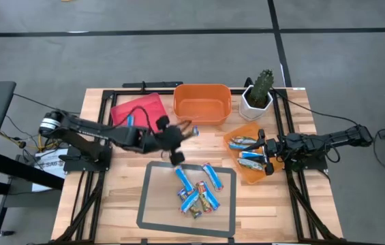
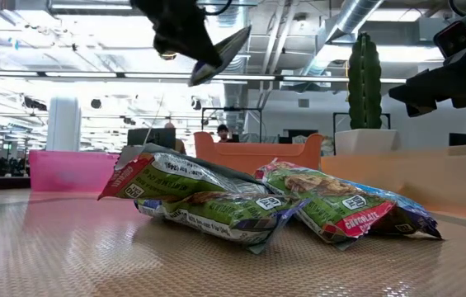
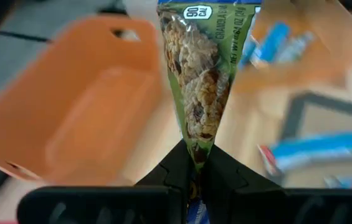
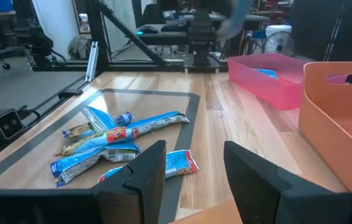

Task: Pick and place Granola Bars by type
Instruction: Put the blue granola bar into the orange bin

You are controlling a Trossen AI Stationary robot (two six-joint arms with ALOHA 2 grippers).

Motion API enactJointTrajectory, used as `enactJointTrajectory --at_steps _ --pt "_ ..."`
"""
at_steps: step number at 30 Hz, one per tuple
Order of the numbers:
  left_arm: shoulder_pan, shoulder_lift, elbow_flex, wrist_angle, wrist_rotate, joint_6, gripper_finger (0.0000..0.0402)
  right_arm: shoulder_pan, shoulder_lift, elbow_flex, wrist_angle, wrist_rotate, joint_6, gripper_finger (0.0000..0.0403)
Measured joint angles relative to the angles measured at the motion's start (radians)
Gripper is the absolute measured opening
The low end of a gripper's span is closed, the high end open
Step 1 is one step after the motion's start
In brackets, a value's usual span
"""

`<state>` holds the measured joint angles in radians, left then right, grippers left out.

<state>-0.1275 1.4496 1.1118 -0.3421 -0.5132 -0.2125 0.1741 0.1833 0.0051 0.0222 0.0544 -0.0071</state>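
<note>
Left end effector [image 1: 176, 144] is clamped on one end of a green granola bar [image 3: 204, 81], holding it in the air over the bare table [image 1: 131, 190] between the red bin [image 1: 137, 109] and the marked rectangle. The step in hand looks like the carry: a bar taken from the pile is on its way to a bin. The large orange bin [image 1: 202, 103] lies just ahead of it, so the next move probably calls for swinging over that bin and letting go, though which bin suits this type I cannot tell. The bar's long axis runs straight out from the fingers, free end toward the orange bin. The remaining Granola Bars [image 1: 199, 190] lie heaped at mixed angles inside the rectangle. To the right, the right end effector [image 1: 268, 155] waits with fingers apart over the small orange tray [image 1: 252, 177], which already holds blue bars [image 1: 247, 144].
</note>
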Motion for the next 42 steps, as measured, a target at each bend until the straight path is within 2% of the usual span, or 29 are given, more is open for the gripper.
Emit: enactJointTrajectory --at_steps 6,11,22,26,32,36,42 --pt "0.143 -0.007 0.0 0.164 0.019 0.113 0.0022 0.0 0.0 0.0 0.0 -0.001 0.0 0.0154" --pt "0.227 -0.007 0.0 0.237 0.029 0.142 0.0022 0.0 0.0 0.0 0.0 -0.001 0.0 0.0154" --pt "0.247 -0.007 0.0 0.259 0.03 0.168 0.0022 0.0 0.0 0.0 0.0 -0.001 0.0 0.0154" --pt "0.266 -0.005 0.0 0.317 0.039 0.167 0.0022 0.0 0.0 0.0 0.0 -0.002 0.0 0.0154" --pt "0.354 0.051 0.004 0.417 0.101 0.096 0.0022 0.0 0.0 0.0 0.0 -0.002 0.0 0.0154" --pt "0.418 0.122 0.019 0.436 0.156 -0.004 0.0022 0.0 -0.001 0.0 0.005 -0.003 0.0 0.0154" --pt "0.475 0.233 0.07 0.436 0.22 -0.054 0.0022 0.0 0.0 0.0 0.007 -0.003 0.0 0.0154"
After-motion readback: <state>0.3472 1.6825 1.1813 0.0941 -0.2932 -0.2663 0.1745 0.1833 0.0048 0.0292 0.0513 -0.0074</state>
